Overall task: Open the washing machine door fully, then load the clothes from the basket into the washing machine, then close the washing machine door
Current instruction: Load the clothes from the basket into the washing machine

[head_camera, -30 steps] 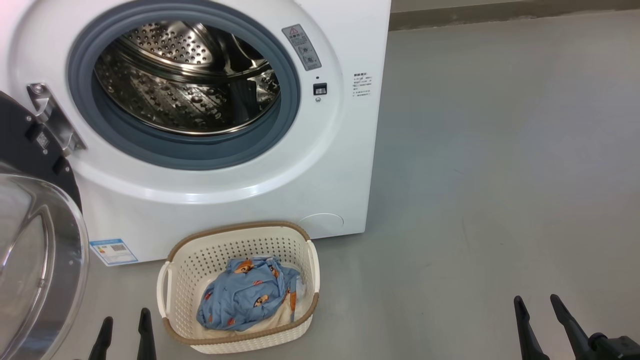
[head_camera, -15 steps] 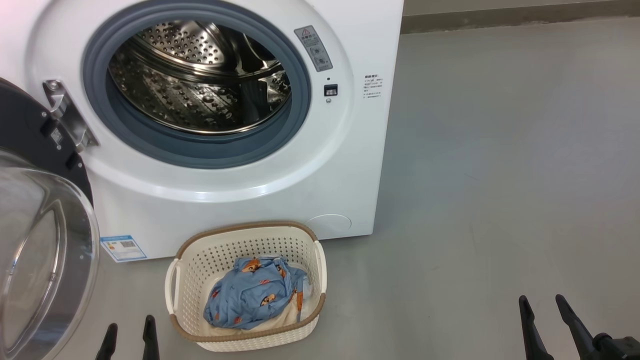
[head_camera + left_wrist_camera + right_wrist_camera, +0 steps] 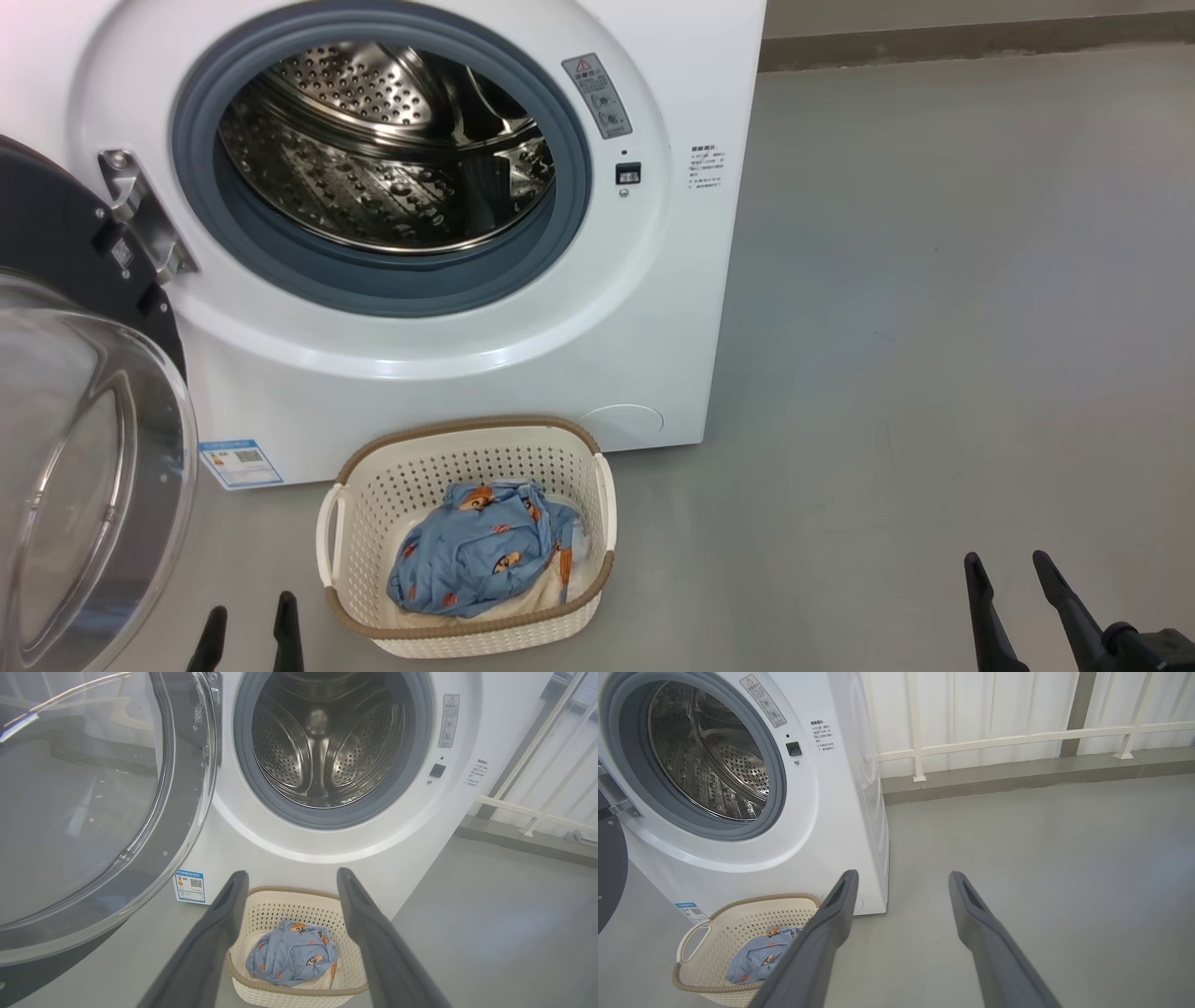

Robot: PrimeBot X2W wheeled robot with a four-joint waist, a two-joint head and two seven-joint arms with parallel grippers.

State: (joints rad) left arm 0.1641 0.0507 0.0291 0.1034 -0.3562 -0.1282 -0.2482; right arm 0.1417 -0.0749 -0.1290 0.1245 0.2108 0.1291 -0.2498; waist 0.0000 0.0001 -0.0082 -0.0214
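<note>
One loaded basket (image 3: 448,471), two spread pincers (image 3: 252,607) (image 3: 1006,558)

Bear-printed light blue clothes (image 3: 481,558), cream basket (image 3: 467,471), brown-rimmed.

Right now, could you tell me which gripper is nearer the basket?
Left. The left gripper sits just left of the basket; the right gripper is far off to its right.

Left jaws spread wide and empty at lower left, right jaws likewise at lower right, fingers (image 3: 286,635) upward
</note>
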